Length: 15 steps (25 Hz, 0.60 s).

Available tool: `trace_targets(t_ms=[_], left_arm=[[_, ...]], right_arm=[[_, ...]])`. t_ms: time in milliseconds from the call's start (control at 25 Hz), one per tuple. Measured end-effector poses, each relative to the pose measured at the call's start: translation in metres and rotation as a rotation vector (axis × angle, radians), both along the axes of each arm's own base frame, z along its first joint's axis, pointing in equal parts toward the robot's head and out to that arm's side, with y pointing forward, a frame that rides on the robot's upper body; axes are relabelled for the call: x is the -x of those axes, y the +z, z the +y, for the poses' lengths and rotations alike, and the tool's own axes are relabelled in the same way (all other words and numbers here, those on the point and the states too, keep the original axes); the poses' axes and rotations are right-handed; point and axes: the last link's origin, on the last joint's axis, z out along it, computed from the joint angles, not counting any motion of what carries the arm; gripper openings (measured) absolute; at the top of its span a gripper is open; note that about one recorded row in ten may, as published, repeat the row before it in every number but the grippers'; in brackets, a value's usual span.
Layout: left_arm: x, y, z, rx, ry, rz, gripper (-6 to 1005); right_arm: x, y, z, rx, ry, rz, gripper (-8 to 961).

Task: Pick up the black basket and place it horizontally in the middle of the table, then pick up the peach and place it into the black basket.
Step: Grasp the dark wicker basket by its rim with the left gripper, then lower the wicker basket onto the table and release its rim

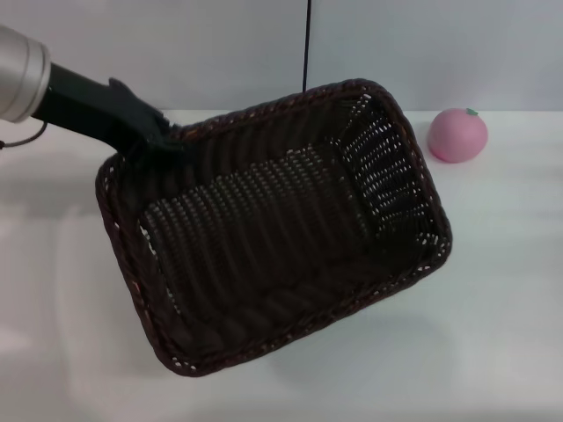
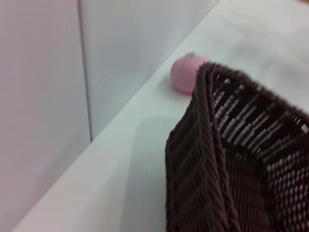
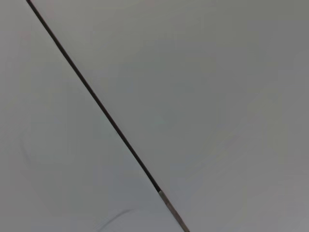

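Left hand (image 1: pixel 163 136) clamped on the far-left rim of the black basket (image 1: pixel 273 224), basket tilted askew above the white table (image 1: pixel 493 290), pink peach (image 1: pixel 457 134) on the table beyond the basket's far-right corner, well apart from that hand.

A plain room behind

We see a smooth pale grey wall (image 1: pixel 176 53) with a thin dark line (image 1: pixel 307 44) running straight down it.

Head camera looking down over the black basket (image 1: pixel 273 229), left wrist camera close beside its rim, both sharing the peach (image 1: pixel 457 134), right wrist camera facing a blank wall (image 3: pixel 217 96)
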Motion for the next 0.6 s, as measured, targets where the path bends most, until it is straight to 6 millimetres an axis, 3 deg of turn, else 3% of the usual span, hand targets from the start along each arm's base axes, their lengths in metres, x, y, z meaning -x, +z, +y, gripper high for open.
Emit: trace_targets(t_ms=[600], left_arm=[[-0.006,0.013,-0.015,0.089,-0.209,-0.213,206]], right_arm=[[0.005,0.001,0.005,-0.004,0.019,0.006,597]])
